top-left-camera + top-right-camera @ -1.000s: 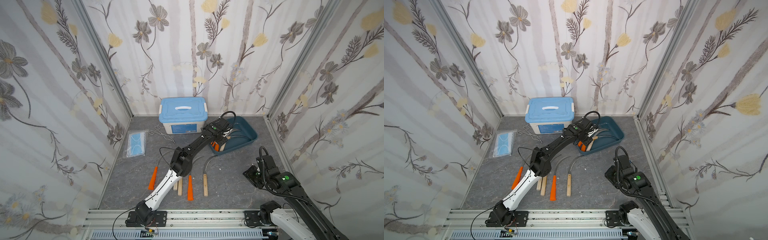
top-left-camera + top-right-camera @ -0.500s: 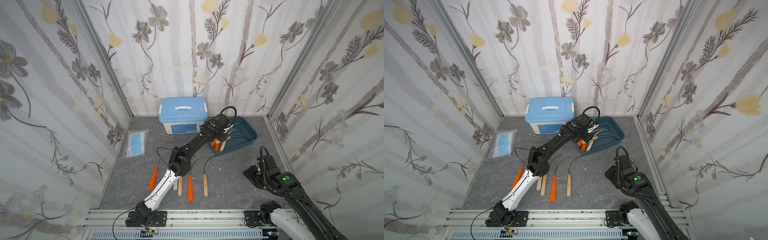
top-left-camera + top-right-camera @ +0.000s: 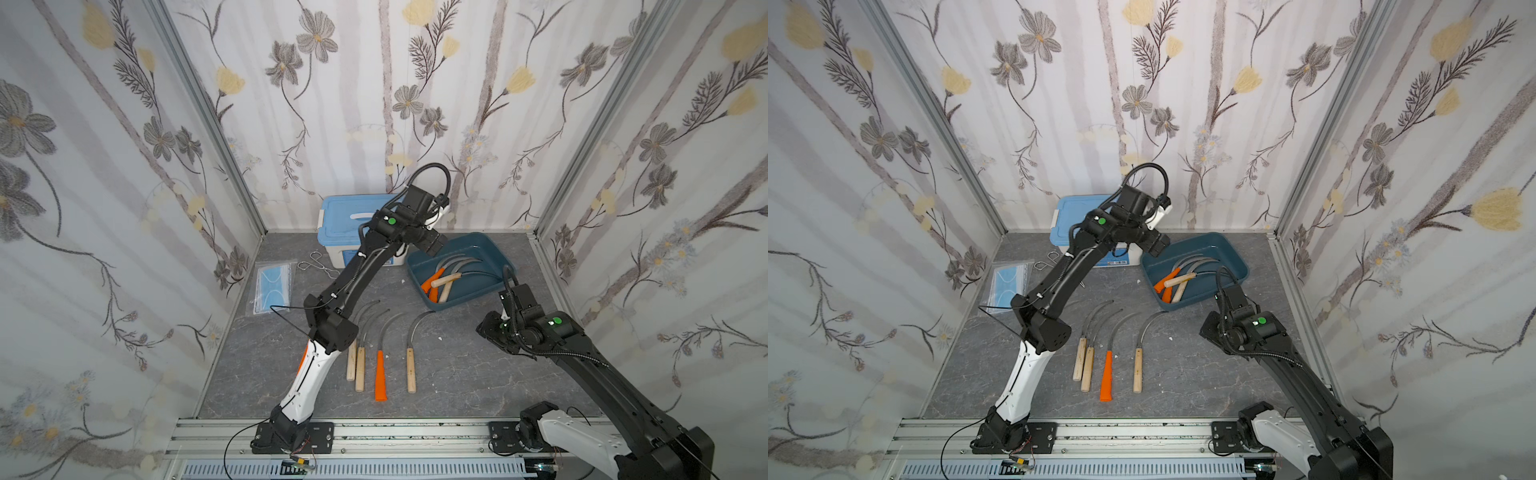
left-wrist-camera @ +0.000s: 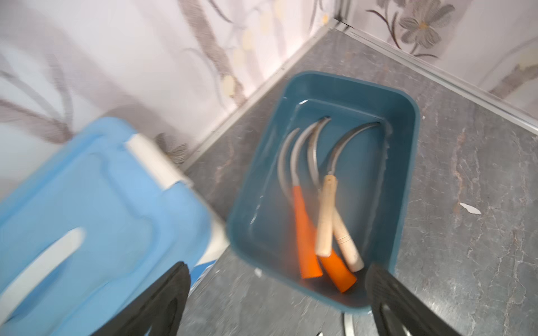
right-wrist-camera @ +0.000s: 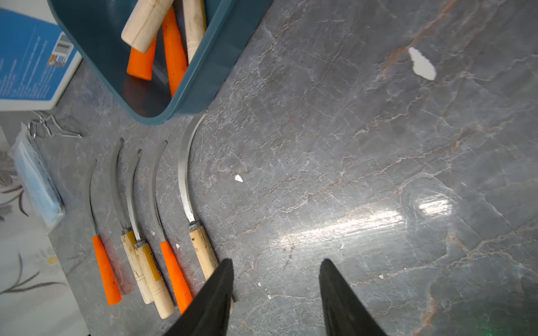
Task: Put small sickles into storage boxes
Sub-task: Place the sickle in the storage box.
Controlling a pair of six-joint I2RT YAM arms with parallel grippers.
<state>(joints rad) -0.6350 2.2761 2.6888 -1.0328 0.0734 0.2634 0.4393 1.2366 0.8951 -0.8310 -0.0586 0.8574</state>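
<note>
The dark teal storage box (image 3: 478, 287) (image 3: 1209, 287) (image 4: 407, 163) stands at the back right. It holds several small sickles (image 3: 443, 279) (image 4: 326, 215), some with orange and some with wooden handles. Several more sickles (image 3: 410, 361) (image 3: 1106, 374) (image 5: 171, 270) lie side by side on the table's middle. My left gripper (image 3: 434, 246) (image 4: 276, 264) hovers open and empty above the box's near left corner. My right gripper (image 5: 276, 260) is open over bare table. Its finger (image 5: 221, 288) is just right of the rightmost wooden handle (image 5: 203, 250).
A white box with a light blue lid (image 3: 353, 216) (image 4: 87, 203) stands left of the teal box. Wire tongs (image 3: 318, 266) and a pack of blue masks (image 3: 272, 286) lie at the back left. Flowered walls close in three sides, and a metal rail (image 3: 395, 432) runs along the front.
My left gripper has opened wide and lifted up and back from inside the teal box. My right gripper's jaws have spread a little; that arm has moved forward and a little left.
</note>
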